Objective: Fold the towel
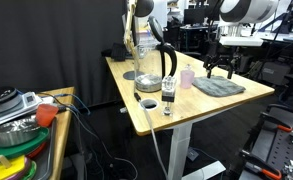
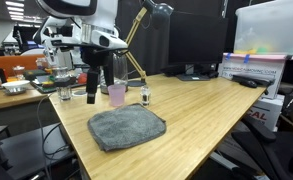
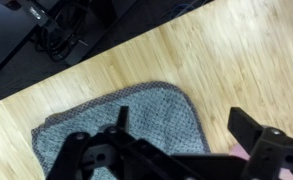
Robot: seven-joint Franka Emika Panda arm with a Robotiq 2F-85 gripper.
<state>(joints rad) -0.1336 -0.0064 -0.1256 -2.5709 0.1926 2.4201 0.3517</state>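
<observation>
Black two-finger pincer (image 3: 179, 115) is held wide apart and empty above the grey-green cloth towel (image 3: 151, 108), lying flat on the pale wooden tabletop (image 2: 206, 110). Risk judged: thin edge may be missed, or the nearby small pink cup (image 2: 116, 95) knocked.

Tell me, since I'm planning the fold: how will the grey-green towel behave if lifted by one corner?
The thin grey-green cloth towel lies flat with soft rounded corners, so it will probably droop limply. It looks light and may slide on the smooth wooden tabletop.
</observation>
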